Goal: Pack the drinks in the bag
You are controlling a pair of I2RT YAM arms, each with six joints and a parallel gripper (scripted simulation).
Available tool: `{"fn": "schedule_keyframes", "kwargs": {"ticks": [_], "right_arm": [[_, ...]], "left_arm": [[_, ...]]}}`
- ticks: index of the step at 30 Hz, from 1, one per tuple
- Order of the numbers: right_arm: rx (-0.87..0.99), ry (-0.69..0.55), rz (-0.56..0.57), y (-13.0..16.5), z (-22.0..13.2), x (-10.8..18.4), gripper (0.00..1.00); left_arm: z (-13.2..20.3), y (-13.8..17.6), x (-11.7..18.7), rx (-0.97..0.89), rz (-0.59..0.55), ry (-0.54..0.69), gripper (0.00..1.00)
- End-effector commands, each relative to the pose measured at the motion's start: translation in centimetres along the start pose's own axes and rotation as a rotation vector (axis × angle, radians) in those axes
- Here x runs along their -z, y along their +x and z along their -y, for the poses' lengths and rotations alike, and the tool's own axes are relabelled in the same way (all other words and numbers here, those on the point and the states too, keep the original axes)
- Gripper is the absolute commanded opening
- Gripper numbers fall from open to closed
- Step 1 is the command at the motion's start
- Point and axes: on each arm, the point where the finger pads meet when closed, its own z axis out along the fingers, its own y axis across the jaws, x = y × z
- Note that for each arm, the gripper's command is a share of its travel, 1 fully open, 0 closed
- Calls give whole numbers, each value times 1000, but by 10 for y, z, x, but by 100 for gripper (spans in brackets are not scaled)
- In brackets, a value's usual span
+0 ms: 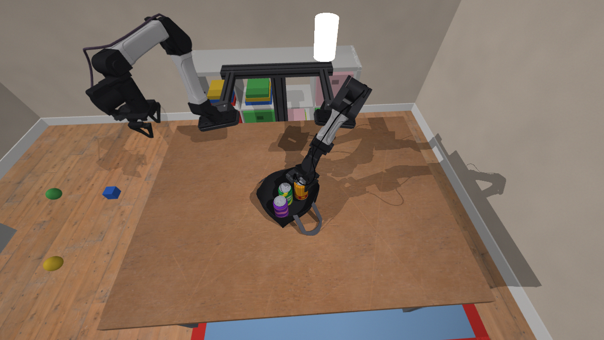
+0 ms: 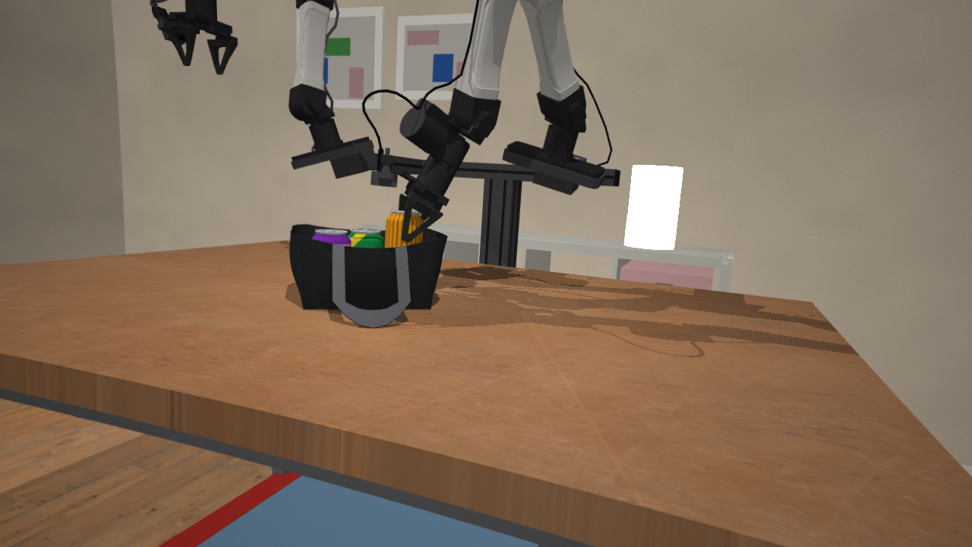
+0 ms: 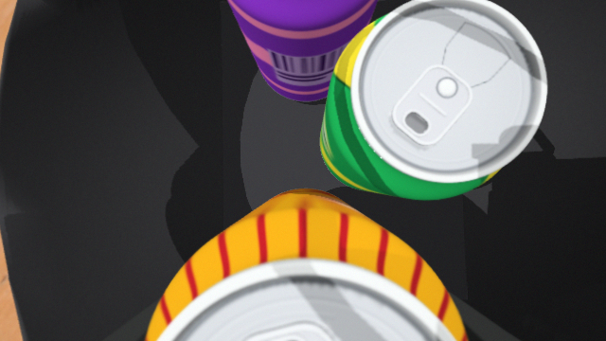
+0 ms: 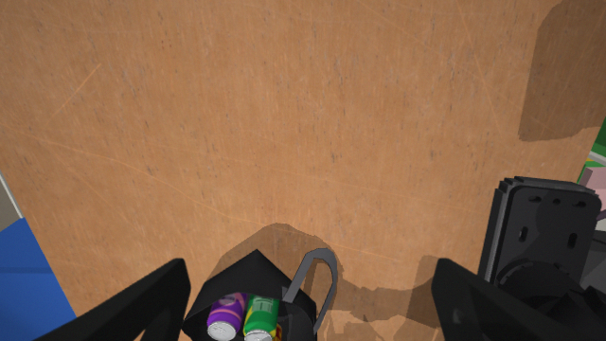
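The left gripper [image 1: 301, 181] [image 2: 402, 234] [image 3: 305, 290] is pinching the orange can [image 1: 301, 192] [image 2: 396, 229] [image 3: 303, 237] [image 4: 278, 332] near its top, upright inside the canvas bag [image 1: 268, 190] [image 2: 370, 272] [image 3: 118, 142] [image 4: 251, 279], toward the far right side of the opening. The green can [image 1: 285, 194] [image 2: 367, 239] [image 3: 369, 156] [image 4: 262, 313] and the purple can [image 1: 281, 209] [image 2: 331, 238] [image 3: 303, 52] [image 4: 227, 316] stand in the bag too, apparently on its floor. The orange can's lid sits higher than theirs, so it probably has a little way left to go; its base is too hidden to say whether it touches down. Lower it straight and slowly, keeping the gap to the green can, until the bag floor takes its weight. Then spread the fingers only enough to free it, since a wide release could push the nearby wall or knock the green can, and rise straight up so the rim isn't dragged over. The walls are up and the handle [image 1: 311, 232] [image 2: 371, 316] [image 4: 334, 275] hangs outside to the surface [image 1: 338, 262] [image 2: 475, 381] [image 3: 7, 294] [image 4: 284, 118]. The right gripper [image 1: 154, 129] [image 2: 203, 67] [image 4: 310, 273], spread and holding nothing, is best kept off to the far left.
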Motion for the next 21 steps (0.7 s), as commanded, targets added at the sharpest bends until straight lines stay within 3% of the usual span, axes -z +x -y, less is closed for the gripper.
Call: {"fn": "schedule_keyframes", "kwargs": {"ticks": [1, 21], "right_arm": [[6, -30, 21, -4, -4, 6, 86], [6, -30, 21, -4, -4, 6, 86]], "left_arm": [[-14, -30, -6, 8, 115, -36, 70], [-10, -28, -14, -4, 118, -32, 70]]}}
